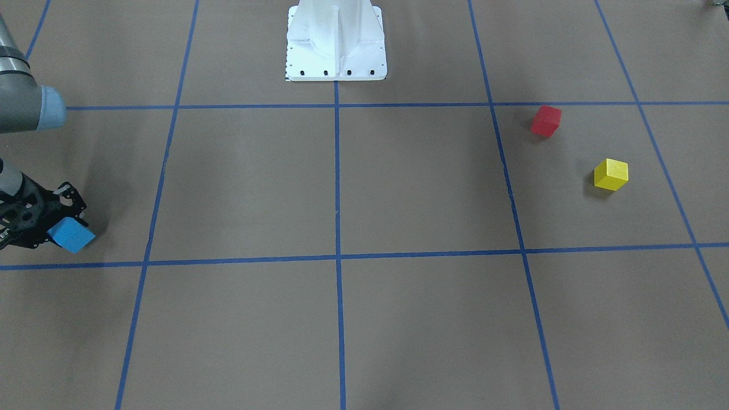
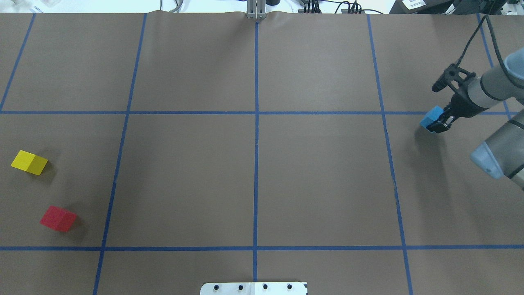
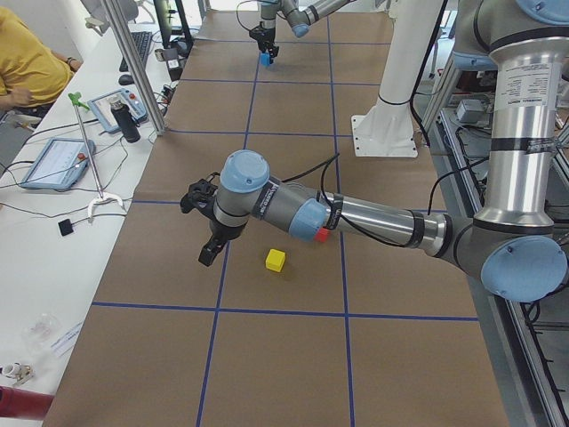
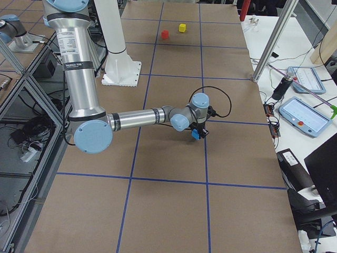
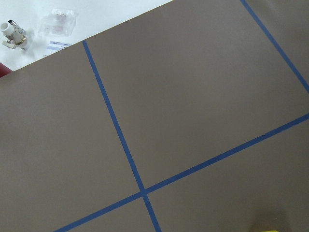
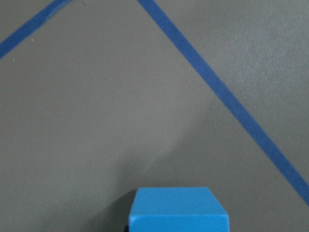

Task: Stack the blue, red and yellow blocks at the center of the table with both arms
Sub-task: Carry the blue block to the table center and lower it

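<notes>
My right gripper (image 2: 439, 122) is shut on the blue block (image 2: 431, 117) and holds it close over the table at the robot's far right; the block also shows in the front-facing view (image 1: 71, 234) and the right wrist view (image 6: 177, 210). The red block (image 2: 58, 218) and the yellow block (image 2: 29, 162) lie apart on the table at the robot's far left, also seen in the front-facing view as red block (image 1: 546, 121) and yellow block (image 1: 611, 174). My left gripper (image 3: 207, 256) hangs above the table just beyond the yellow block (image 3: 276, 260); I cannot tell whether it is open or shut.
The white robot base (image 1: 336, 40) stands at the table's near-robot edge, centre. Blue tape lines (image 2: 256, 164) divide the brown table into squares. An operator (image 3: 27, 62) and tablets sit at a side bench. Small parts (image 5: 58, 24) lie past the table's end.
</notes>
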Tool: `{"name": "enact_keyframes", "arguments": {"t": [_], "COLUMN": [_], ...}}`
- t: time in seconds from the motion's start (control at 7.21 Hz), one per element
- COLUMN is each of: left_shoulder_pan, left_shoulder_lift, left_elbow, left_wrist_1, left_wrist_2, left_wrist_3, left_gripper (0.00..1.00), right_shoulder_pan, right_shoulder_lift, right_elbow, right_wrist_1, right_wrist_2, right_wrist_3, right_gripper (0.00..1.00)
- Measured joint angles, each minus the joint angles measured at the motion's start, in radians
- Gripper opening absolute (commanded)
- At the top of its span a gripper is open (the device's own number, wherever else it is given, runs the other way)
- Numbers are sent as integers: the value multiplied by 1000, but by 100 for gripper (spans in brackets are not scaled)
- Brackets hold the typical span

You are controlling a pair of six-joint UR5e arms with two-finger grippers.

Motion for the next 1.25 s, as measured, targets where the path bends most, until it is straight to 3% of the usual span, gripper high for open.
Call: {"name": "enact_keyframes", "arguments": {"t": [0.42,0.97,1.11,1.25], "left_shoulder_pan": [0,1,1,1], "left_shoulder_lift": [1,1,1,1], "left_elbow": [2,9,10,11], "left_wrist_1": [0,0,0,0], "left_wrist_2": [0,0,0,0], "left_wrist_3": [0,0,0,1], "left_gripper": [100,100,100,100], "right_shoulder_pan": [-126,-380,-421,-449], "right_shoulder_lift": [192,553,612,663], "right_elbow": [1,-16,-49,-95], "right_wrist_1": [-93,-412,-433,-439], "right_wrist_2": [-47,-226,-262,-288], "right_wrist_3": [421,1042,1136,1196], "right_gripper": [0,0,5,18]}}
